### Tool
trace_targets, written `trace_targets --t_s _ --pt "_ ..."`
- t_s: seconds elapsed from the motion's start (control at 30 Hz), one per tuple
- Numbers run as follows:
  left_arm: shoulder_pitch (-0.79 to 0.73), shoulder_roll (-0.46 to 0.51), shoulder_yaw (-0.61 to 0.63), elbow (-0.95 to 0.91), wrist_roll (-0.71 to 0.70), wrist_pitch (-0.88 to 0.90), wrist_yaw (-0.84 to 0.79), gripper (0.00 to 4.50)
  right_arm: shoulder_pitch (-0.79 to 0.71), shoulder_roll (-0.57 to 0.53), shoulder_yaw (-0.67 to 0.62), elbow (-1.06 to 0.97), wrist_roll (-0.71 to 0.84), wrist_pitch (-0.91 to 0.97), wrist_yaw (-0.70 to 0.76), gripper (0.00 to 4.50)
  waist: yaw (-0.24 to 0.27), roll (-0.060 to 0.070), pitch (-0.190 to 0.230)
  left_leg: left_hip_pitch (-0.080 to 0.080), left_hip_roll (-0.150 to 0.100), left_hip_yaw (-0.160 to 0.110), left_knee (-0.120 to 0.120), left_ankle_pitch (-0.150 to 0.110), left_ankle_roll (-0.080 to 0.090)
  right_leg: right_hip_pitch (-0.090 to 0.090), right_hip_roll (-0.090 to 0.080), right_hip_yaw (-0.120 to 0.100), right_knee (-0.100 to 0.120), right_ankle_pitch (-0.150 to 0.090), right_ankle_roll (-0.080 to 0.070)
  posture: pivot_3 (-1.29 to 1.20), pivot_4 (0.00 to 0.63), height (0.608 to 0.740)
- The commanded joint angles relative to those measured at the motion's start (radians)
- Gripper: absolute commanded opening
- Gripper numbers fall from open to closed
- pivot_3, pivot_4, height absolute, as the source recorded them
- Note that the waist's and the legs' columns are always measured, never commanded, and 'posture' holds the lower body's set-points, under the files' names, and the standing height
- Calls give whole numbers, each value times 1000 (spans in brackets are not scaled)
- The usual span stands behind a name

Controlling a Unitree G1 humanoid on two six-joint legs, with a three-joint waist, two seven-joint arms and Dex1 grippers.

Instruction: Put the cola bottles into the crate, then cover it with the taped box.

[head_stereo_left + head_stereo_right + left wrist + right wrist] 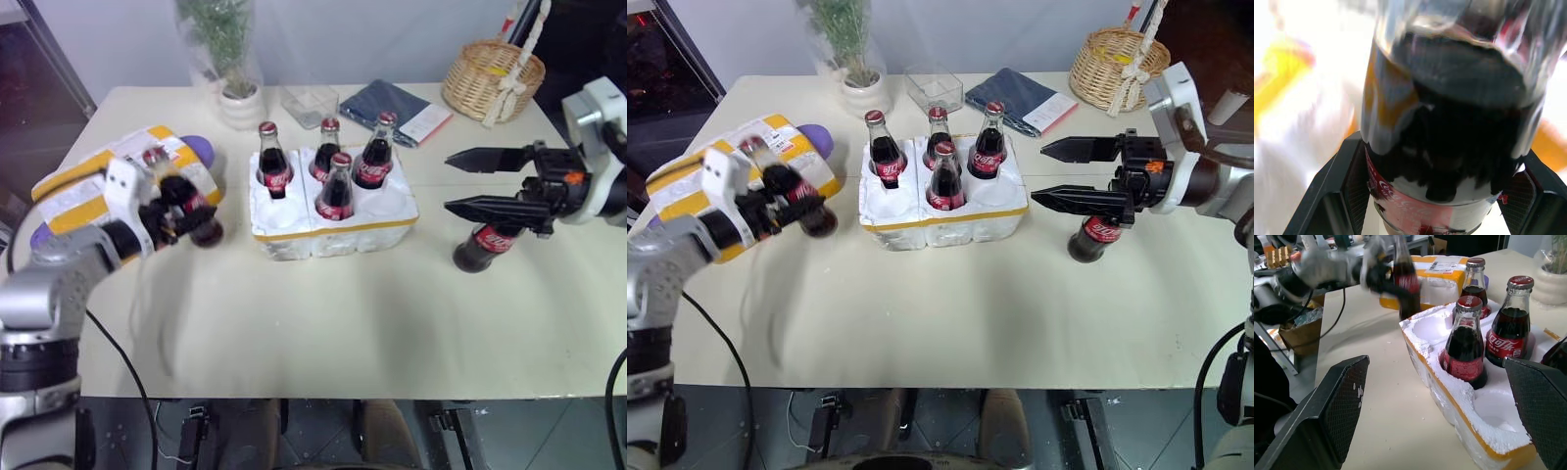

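Cola bottle (1449, 147) sits clamped between the left fingers (1337, 191), liquid tilted.

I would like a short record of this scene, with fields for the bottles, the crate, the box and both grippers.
bottles in crate: four cola bottles, upright in the wells
crate: two wells on the near side empty
left gripper: shut on a cola bottle, lifted off the table in front of the taped box
right gripper: open, holding nothing
sixth bottle: standing on the table under the right gripper
taped box: on the table, left of the crate
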Motion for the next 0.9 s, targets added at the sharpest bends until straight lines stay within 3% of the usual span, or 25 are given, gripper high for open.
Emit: trace_targets --t_s 0.03,0.17,0.27,0.47,0.73,0.9 --pt "-151 23 52 -42 -136 70 -27 2790 6 3 -40 -36 19 -16 -7 4500 -5 0 0 0 0 0 0 0 0 0 0 0 0 0 0 0 150 736" --pt "-296 -20 -20 20 -164 112 -36 2790 26 2 -49 -50 15 -20 -13 4500 -8 0 0 1 0 0 -1 0 0 0 0 0 1 0 1 0 150 736" --pt "-335 -19 -125 67 -87 63 -105 2790 37 -1 -64 -63 23 -14 -23 4500 -14 0 0 1 0 0 -1 0 0 0 0 0 1 0 1 0 150 736" --pt "-310 -11 -243 120 10 -13 -208 2790 74 -8 -106 -89 40 1 -50 4500 -13 0 0 1 0 0 -2 0 0 -1 1 0 1 0 1 0 150 736" --pt "-257 -50 -296 104 50 -32 -261 2790 117 0 -132 -116 56 5 -86 4500 -9 0 0 1 0 0 -1 0 0 0 0 0 1 0 1 0 150 736" --pt "-221 -82 -399 123 189 -151 -262 2790 116 0 -130 -115 63 3 -101 4500 -8 0 0 1 0 0 -1 0 0 0 0 1 1 0 1 0 150 736"
